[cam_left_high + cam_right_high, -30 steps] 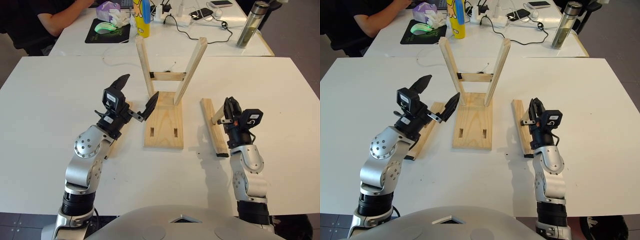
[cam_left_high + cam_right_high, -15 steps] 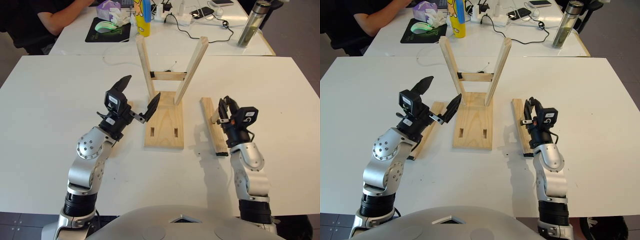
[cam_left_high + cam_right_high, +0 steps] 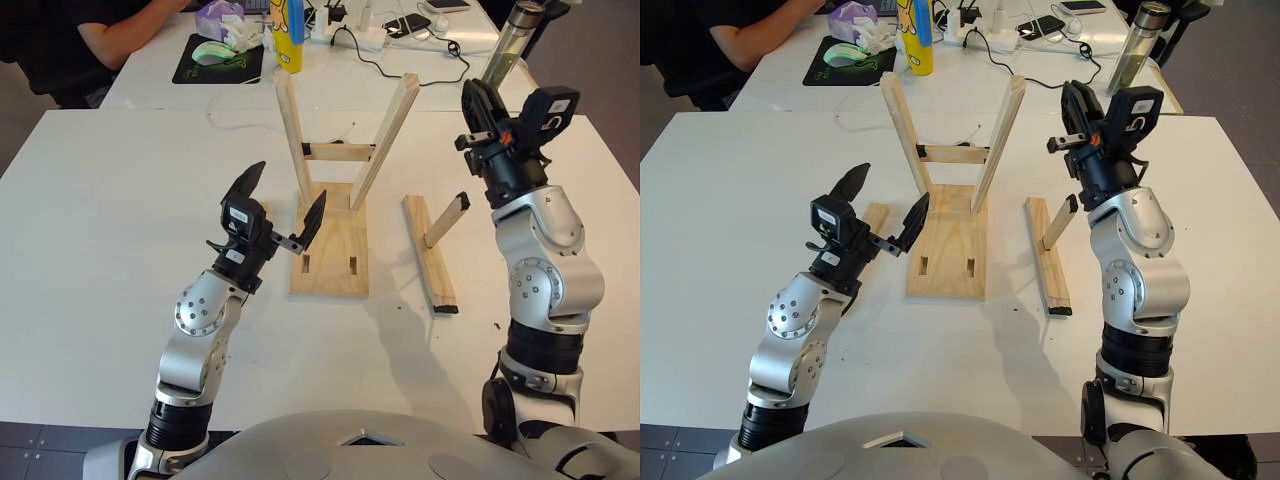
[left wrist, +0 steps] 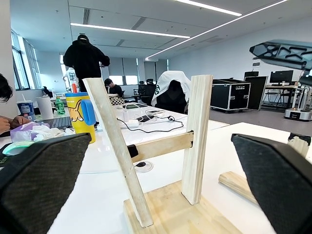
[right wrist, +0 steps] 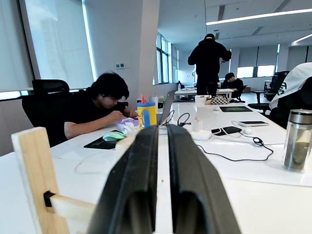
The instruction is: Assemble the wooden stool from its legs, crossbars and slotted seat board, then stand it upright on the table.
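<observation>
The white bench (image 3: 120,200) carries the stool, half built. The slotted seat board (image 3: 330,262) lies flat at its middle, long axis running away from the robot. Two legs (image 3: 292,130) stand splayed from its far end, joined by a crossbar (image 3: 338,152). Just right of the board, apart from it, lies the loose leg (image 3: 428,265), roughly parallel to the board's long edge, with a crossbar stub (image 3: 447,218) sticking up at a slant. Another wooden piece (image 3: 876,214) lies left of the board, partly under the left arm.

The left tool (image 3: 290,182) hovers beside the board's left edge with its fingers wide apart and nothing between them. In the left wrist view it faces the standing frame. The right tool (image 3: 473,100) is high above the far right of the bench, fingers pressed together and empty.

The two near slots (image 3: 305,265) are bare, so the loose leg likely goes there next. It lies below the right tool and nearer the robot, on the right arm's side, so that arm is the closer one.

A small white label on the left tool is too small to read.
</observation>
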`<state>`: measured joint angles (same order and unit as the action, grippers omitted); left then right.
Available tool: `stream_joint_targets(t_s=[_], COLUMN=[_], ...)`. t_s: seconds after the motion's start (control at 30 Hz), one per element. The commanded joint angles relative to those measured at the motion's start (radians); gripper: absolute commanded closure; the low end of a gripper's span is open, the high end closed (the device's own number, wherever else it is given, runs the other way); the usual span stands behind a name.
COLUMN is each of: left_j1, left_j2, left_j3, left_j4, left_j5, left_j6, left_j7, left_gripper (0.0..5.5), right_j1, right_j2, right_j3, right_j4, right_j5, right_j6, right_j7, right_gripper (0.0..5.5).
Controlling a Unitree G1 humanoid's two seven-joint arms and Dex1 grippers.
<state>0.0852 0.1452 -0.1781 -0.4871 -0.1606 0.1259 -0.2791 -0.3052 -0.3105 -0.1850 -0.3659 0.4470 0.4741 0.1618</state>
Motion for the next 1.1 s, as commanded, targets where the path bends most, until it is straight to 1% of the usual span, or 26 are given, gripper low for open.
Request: stream_joint_targets(t_s=[0.03,0.13,0.47,0.57,0.63,0.73,0.8,0.83,0.87,0.93,1.0,1.1], left_j1=[-0.008,-0.008,-0.010,-0.017,-0.024,-0.025,-0.020,-0.018,-0.018,-0.024,-0.022,-0.006], left_j2=[-0.003,-0.003,-0.009,-0.008,-0.008,-0.008,-0.008,-0.009,-0.009,-0.010,-0.010,-0.015], left_j3=[-0.004,-0.004,-0.011,-0.006,-0.004,-0.006,-0.013,-0.015,-0.016,-0.014,-0.013,-0.021], left_j4=[0.008,0.010,0.021,0.026,0.029,0.035,0.033,0.030,0.027,0.018,0.003,-0.011], left_j5=[0.010,0.011,0.018,0.018,0.018,0.019,0.021,0.020,0.020,0.015,0.004,0.002], left_j6=[0.000,0.002,0.000,0.000,0.001,-0.002,-0.002,0.000,0.002,0.013,0.025,0.031], left_j7=[0.004,0.004,0.010,0.006,0.005,0.004,0.002,0.002,0.002,0.002,0.000,0.006], left_gripper=[0.15,0.15,0.15,0.15,0.15,0.15,0.15,0.15,0.15,0.15,0.15,0.15], right_j1=[-0.024,-0.014,-0.008,-0.027,-0.036,-0.003,0.056,0.102,0.155,0.256,0.272,0.201], right_j2=[-0.036,-0.038,-0.024,-0.025,-0.022,-0.017,-0.014,-0.019,-0.005,0.018,0.046,0.044], right_j3=[-0.026,-0.035,0.004,0.008,0.001,0.010,0.062,0.105,0.114,0.123,0.101,0.088], right_j4=[0.049,0.053,0.043,0.021,-0.015,-0.036,0.003,0.069,0.123,0.161,0.133,0.114], right_j5=[-0.011,0.004,-0.018,-0.047,-0.068,-0.101,-0.111,-0.126,-0.116,-0.098,-0.081,-0.076], right_j6=[0.042,0.062,0.078,0.019,-0.063,-0.134,-0.087,0.029,0.132,0.211,0.197,0.164], right_j7=[0.004,0.009,0.026,0.024,0.034,0.039,0.055,0.041,0.018,0.014,0.004,0.004], right_gripper=[5.48,5.48,5.48,5.48,5.48,5.48,5.48,5.48,5.48,5.48,5.48,5.48])
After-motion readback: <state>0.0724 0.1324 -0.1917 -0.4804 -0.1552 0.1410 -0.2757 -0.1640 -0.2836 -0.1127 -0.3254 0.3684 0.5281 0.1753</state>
